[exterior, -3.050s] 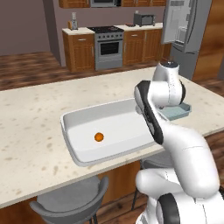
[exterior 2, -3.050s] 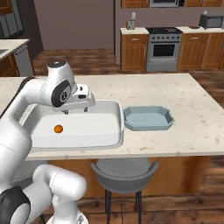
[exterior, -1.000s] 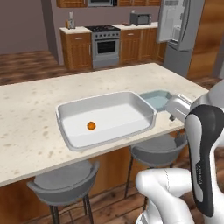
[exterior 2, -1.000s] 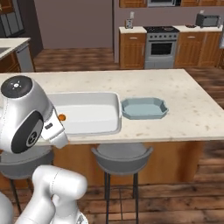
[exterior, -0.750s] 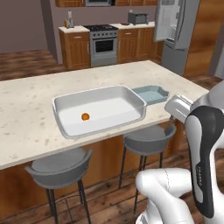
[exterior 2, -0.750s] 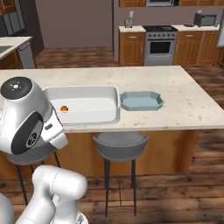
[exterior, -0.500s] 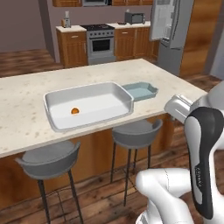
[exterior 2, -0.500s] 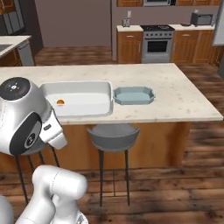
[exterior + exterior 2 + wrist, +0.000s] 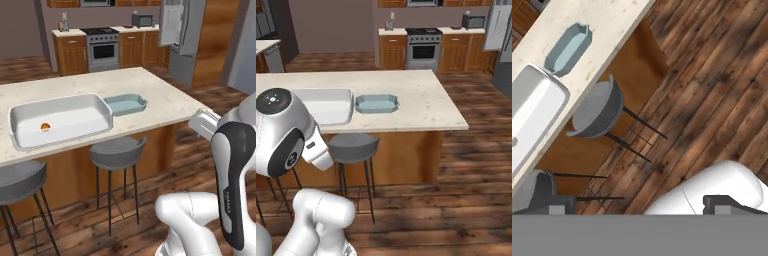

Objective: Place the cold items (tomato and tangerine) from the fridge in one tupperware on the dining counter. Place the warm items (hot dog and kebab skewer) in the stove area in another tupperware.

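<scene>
Table [image 9: 165,100], long and beige, well apart from the hand [image 9: 639,206]: up and to the left in the hand view, ahead of the arm in both base views. Long axis slanting across the hand view from lower left to upper right.

Fridge [image 9: 185,40], tall and grey, far beyond the table's end, ahead and a little to the left of the arm in the left base view; one door apparently swung open. Judged the goal of the coming move, since the tomato should sit inside; shelves too small and far to make out. Table's end stands between, so a drive round the table's end looks likely before any reach.

Stove area [image 9: 103,47] against the back wall, further from the hand than the table, left of the fridge.

White tray [image 9: 75,117] flat on the table, long side along the table's length. Holds the tangerine and nothing else that can be told.

Stool [image 9: 116,150], grey, tucked under the table's near edge, between the hand and the two containers.

Teal container [image 9: 126,104] just beside the tray's end, on the side toward the fridge; touching it or a hair apart, cannot tell. Empty.

Hand pointed down at the floor, tips spread as wide as they go, gripping nothing.

Tangerine [image 9: 45,126], tiny and orange, on the tray floor toward the end away from the teal container. One cold item judged placed; tomato and both warm items not yet in.
</scene>
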Available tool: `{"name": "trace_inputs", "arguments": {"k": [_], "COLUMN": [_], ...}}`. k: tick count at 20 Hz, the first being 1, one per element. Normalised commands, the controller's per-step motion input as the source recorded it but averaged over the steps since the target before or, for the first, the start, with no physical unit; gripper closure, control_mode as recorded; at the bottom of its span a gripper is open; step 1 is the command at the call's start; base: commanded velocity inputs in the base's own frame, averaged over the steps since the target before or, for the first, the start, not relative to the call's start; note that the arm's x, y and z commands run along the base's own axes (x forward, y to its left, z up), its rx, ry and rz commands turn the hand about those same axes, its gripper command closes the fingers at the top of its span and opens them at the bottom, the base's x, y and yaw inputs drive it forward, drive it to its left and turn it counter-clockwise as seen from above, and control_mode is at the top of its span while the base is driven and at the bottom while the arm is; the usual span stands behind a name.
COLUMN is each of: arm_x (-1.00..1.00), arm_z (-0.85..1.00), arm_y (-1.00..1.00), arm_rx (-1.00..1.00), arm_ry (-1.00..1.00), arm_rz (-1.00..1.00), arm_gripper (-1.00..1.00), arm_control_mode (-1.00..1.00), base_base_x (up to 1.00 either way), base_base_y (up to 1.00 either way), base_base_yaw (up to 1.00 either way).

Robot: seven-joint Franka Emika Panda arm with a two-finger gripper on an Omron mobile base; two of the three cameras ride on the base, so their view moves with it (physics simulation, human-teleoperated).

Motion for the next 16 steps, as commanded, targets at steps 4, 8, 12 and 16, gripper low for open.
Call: {"name": "trace_inputs", "arguments": {"k": [4, 8, 12, 16], "arm_x": [0.0, 0.0, 0.0, 0.0], "arm_z": [0.0, 0.0, 0.0, 0.0], "arm_y": [0.0, 0.0, 0.0, 0.0], "arm_rx": [0.0, 0.0, 0.0, 0.0], "arm_ry": [0.0, 0.0, 0.0, 0.0], "arm_rz": [0.0, 0.0, 0.0, 0.0], "arm_gripper": [-1.0, -1.0, -1.0, -1.0], "arm_control_mode": [1.0, 1.0, 1.0, 1.0], "base_base_x": [-0.15, -0.06, -0.01, -0.01], "base_base_y": [-0.95, -0.9, -0.89, -0.97], "base_base_yaw": [0.0, 0.0, 0.0, 0.0]}}
